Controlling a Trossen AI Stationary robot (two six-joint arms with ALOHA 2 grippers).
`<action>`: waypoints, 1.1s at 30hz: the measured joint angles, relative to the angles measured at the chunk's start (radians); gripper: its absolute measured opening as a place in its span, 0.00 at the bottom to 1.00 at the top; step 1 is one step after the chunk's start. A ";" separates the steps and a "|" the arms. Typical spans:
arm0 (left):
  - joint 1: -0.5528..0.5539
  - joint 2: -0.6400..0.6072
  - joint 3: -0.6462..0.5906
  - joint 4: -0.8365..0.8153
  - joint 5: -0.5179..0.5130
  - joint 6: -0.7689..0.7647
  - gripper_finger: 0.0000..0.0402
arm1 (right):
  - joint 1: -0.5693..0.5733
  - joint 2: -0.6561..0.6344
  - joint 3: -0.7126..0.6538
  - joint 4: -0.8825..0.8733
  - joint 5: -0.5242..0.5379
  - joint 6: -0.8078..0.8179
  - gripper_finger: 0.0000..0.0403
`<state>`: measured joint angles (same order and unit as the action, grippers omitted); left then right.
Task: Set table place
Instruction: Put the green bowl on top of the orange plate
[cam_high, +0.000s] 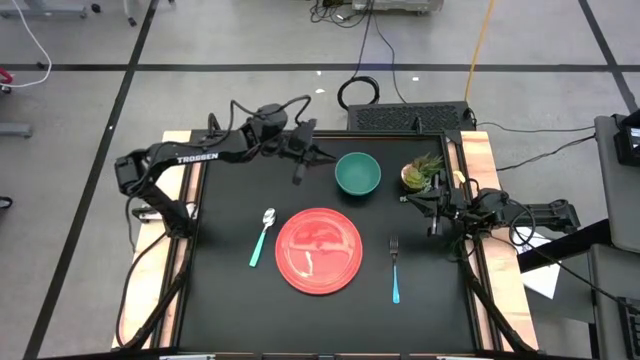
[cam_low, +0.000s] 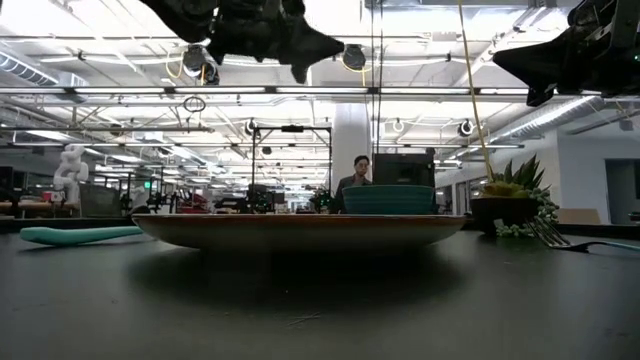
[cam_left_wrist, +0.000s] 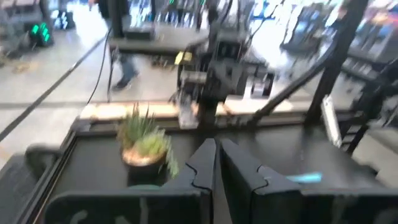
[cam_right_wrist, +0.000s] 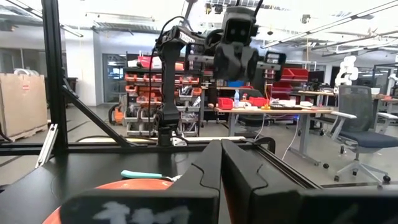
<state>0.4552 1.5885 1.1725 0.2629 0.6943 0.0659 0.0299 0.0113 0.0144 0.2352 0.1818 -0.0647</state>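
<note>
The red plate (cam_high: 318, 250) lies flat at the table's middle. The mint-handled spoon (cam_high: 262, 237) lies left of it, and the blue-handled fork (cam_high: 395, 268) lies right of it. Beyond the plate stands the teal bowl (cam_high: 357, 172). My left gripper (cam_high: 325, 156) hangs shut in the air just left of the bowl, well above the table (cam_low: 300, 55). My right gripper (cam_high: 412, 199) is shut and raised by the table's right edge, near the fork's tines. Both wrist views show shut fingers holding nothing (cam_left_wrist: 214, 163) (cam_right_wrist: 221, 163).
A small potted green plant (cam_high: 424, 172) stands right of the bowl, close to my right gripper. Light wooden strips (cam_high: 480, 165) run along the table's left and right sides. Bare black tabletop (cam_high: 330, 320) lies near the front edge. A person (cam_low: 358, 175) sits in the room behind.
</note>
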 joint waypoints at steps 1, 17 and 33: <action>0.004 0.007 0.000 0.038 0.021 -0.016 0.06 | 0.000 0.000 0.000 0.000 0.000 0.000 0.00; 0.028 0.212 0.293 -0.148 0.068 -0.018 0.06 | 0.000 0.000 0.000 0.000 0.000 -0.003 0.00; 0.077 0.470 0.730 -0.627 0.018 0.138 0.06 | 0.000 0.000 0.000 -0.001 0.000 -0.003 0.00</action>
<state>0.5317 2.0586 1.9026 -0.3644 0.7125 0.2037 0.0299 0.0113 0.0145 0.2344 0.1818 -0.0677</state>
